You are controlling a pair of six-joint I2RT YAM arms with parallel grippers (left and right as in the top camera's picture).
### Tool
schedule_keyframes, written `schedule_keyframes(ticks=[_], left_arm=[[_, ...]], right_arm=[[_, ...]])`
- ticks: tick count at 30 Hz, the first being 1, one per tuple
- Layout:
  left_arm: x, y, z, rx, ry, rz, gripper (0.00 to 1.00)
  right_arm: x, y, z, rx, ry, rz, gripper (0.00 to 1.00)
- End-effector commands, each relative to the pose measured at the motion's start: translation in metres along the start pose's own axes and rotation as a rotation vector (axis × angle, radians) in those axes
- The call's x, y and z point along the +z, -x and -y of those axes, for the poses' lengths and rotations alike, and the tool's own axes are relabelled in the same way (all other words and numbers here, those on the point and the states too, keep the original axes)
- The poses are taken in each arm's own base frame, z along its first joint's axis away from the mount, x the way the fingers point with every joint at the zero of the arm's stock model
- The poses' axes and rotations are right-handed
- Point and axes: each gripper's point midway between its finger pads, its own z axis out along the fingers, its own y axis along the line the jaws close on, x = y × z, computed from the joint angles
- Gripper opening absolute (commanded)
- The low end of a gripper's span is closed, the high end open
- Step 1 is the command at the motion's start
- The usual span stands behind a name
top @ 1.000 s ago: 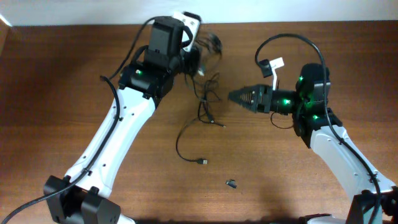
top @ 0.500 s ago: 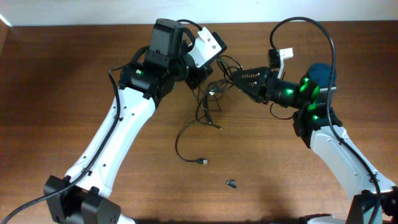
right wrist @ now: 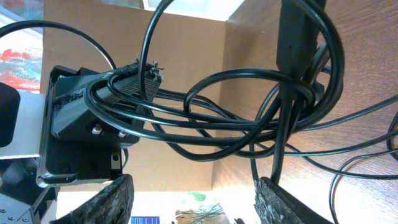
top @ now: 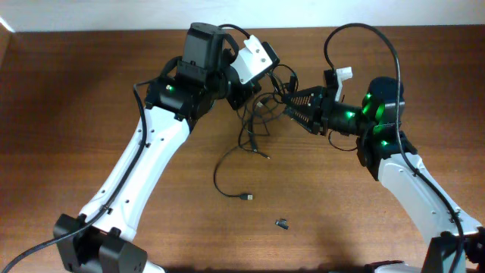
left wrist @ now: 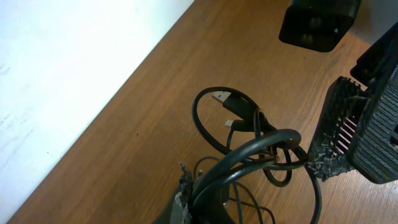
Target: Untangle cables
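nearest me on the table [top: 45, 114] is a small dark stubby piece [top: 281, 223], lying alone and well apart from everything else. just beyond it and a bit left sits a metal-tipped plug [top: 246, 197], the end of a loose strand [top: 217, 173] that curves left and then runs away from me, up into the main bunch. the cables [top: 256, 115] are knotted mid-table, toward the far side, between the two arms, with a few thin loops trailing on the wood on the near side. right claw [top: 290, 106] comes in from the right at the knot's level. in its wrist view the two fingers [right wrist: 109, 202] are spread wide, so it's open. several strands cross the gap between them and none is clamped. left claw [top: 247, 89] is on the knot's far left side. the right wrist view shows a bundle of strands pinched in its textured jaw, so i read it as closed on the cables, lifting part of the knot off the table. left wrist view: thicker loops stand up out of that grip, with a second plug [left wrist: 219, 98] sitting inside one loop, and a loop touching the right claw's ribbed finger at right. beyond all that, a white wall [top: 91, 15] runs along the table's far edge.
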Motion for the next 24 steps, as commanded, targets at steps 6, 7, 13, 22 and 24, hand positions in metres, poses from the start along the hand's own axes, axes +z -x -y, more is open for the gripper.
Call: schedule_keyframes(ticks=[6, 7, 13, 22, 24], left_arm=[[-0.008, 0.015, 0.001, 0.032, -0.007, 0.045, 0.00], [-0.008, 0.015, 0.001, 0.046, -0.007, 0.044, 0.00], [-0.008, 0.013, 0.002, 0.088, -0.010, 0.039, 0.00], [-0.010, 0.019, 0.023, 0.077, -0.126, 0.085, 0.00], [-0.010, 0.018, 0.023, 0.076, -0.126, 0.084, 0.00]], right_arm=[[0.001, -0.003, 0.019, 0.000, -0.064, 0.008, 0.63], [0.000, -0.003, 0.023, -0.003, -0.080, 0.016, 0.64], [0.000, -0.002, 0.024, -0.009, -0.086, 0.021, 0.68], [-0.002, 0.012, 0.033, -0.115, -0.142, 0.096, 0.64], [-0.002, 0.012, 0.033, -0.115, -0.141, 0.095, 0.38]])
